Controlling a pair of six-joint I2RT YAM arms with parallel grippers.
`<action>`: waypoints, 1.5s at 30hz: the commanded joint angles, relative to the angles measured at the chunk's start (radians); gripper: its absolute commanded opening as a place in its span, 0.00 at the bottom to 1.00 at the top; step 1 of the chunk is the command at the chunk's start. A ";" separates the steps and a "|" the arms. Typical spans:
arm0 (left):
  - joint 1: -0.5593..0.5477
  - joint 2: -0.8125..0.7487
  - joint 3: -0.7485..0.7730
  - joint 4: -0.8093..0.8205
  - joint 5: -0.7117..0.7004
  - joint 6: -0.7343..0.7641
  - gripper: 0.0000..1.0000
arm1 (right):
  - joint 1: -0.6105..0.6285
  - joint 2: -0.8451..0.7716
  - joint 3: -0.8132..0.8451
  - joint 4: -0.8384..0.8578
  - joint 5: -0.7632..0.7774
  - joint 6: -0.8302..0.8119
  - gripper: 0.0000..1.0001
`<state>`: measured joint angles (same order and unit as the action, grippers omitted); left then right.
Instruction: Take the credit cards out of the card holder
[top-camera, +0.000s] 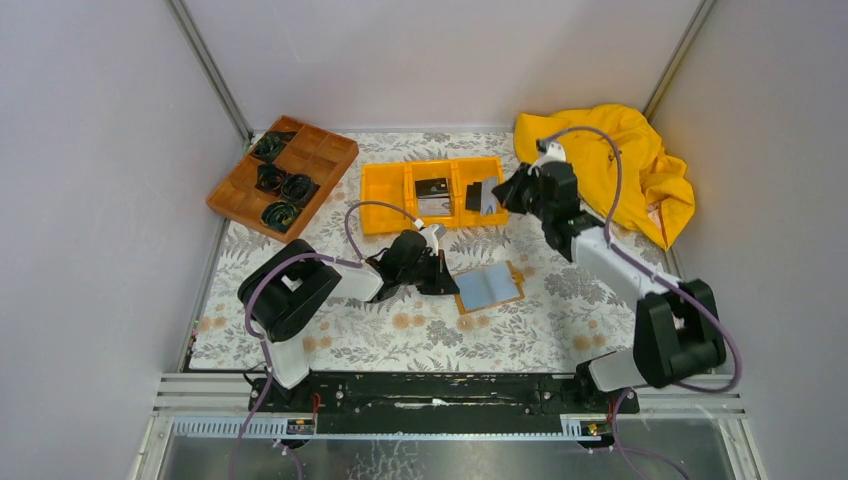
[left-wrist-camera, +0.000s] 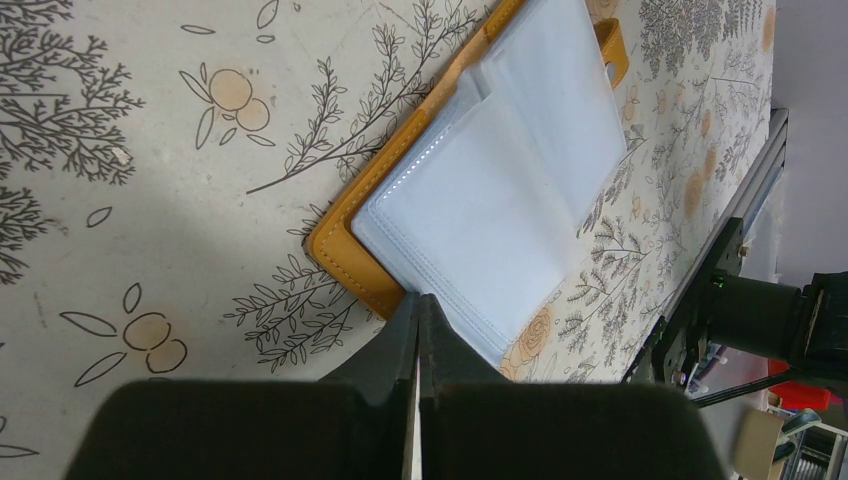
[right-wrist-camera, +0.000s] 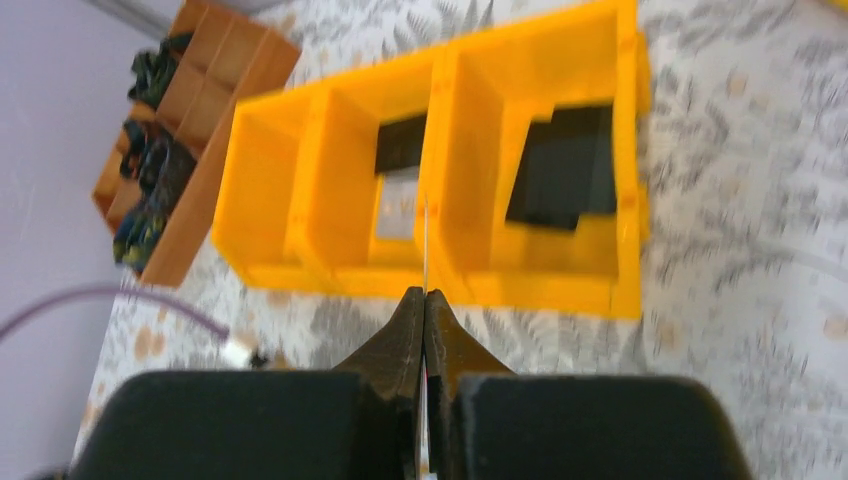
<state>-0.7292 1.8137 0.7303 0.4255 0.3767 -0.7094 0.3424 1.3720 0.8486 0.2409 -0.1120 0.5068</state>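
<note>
The step in hand looks like dropping a pulled card into the orange bin (right-wrist-camera: 540, 290). The right claw (right-wrist-camera: 424, 295) hangs above the bin, over the right compartment, near its right-hand side, its fingers fully closed on a pale card (top-camera: 489, 196). The wrist view shows the card edge-on as a thin bright line.

To do the drop well, the claw should move squarely over one compartment so the card does not land on the outer wall. It should then come down close to the rim and open only there, since a thin card let go from high up may flutter out onto the counter (top-camera: 560, 300).

A black card (right-wrist-camera: 562, 165) already lies in the bin's right compartment, and two more cards (right-wrist-camera: 398, 190) lie in the middle one.

The card holder (top-camera: 488, 287) lies open on the counter just in front of the bin, on the arms' side, with its clear sleeves facing up. The left claw (left-wrist-camera: 418, 300) is also closed, its tips at the holder's near edge and apparently pinning it down. Whether it pinches a sleeve cannot be told.
</note>
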 joint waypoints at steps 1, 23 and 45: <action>0.001 0.016 -0.022 -0.028 -0.007 0.010 0.00 | -0.061 0.187 0.213 -0.015 -0.012 -0.038 0.00; 0.000 0.040 -0.011 -0.013 0.047 -0.005 0.00 | -0.095 0.688 0.591 -0.071 -0.178 -0.088 0.00; 0.001 0.037 0.007 -0.077 -0.024 0.026 0.01 | -0.056 0.299 0.278 0.111 0.072 -0.112 0.56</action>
<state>-0.7254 1.8233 0.7368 0.4252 0.3962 -0.7189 0.2565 1.8164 1.1419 0.2520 -0.1238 0.4366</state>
